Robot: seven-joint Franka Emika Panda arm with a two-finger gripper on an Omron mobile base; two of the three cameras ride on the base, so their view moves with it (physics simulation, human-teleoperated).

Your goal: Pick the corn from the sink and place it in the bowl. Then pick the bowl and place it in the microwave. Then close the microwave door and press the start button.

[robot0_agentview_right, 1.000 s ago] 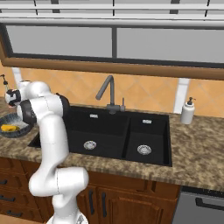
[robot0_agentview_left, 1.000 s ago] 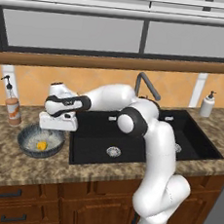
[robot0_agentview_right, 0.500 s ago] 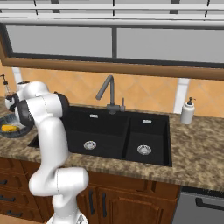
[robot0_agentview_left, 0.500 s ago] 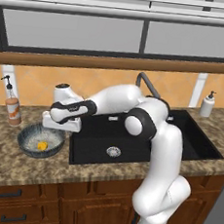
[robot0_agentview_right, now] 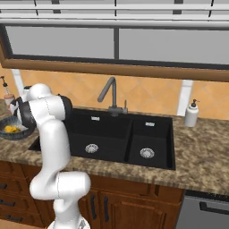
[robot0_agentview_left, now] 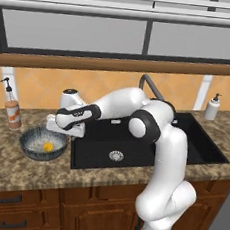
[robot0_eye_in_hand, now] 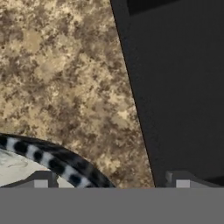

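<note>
The corn (robot0_agentview_left: pixel 48 146) lies in the bowl (robot0_agentview_left: pixel 33 150); my hand (robot0_agentview_left: pixel 61 129) is released; the microwave steps remain.

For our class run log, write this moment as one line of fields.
stage: corn in bowl, lift pending | corn: inside bowl | end effector: open, empty, above bowl's rim beside sink

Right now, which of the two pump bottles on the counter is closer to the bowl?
The orange-brown bottle with the dark pump, standing just behind the bowl left of the sink. The white bottle stands far off, past the sink's right end.
</note>
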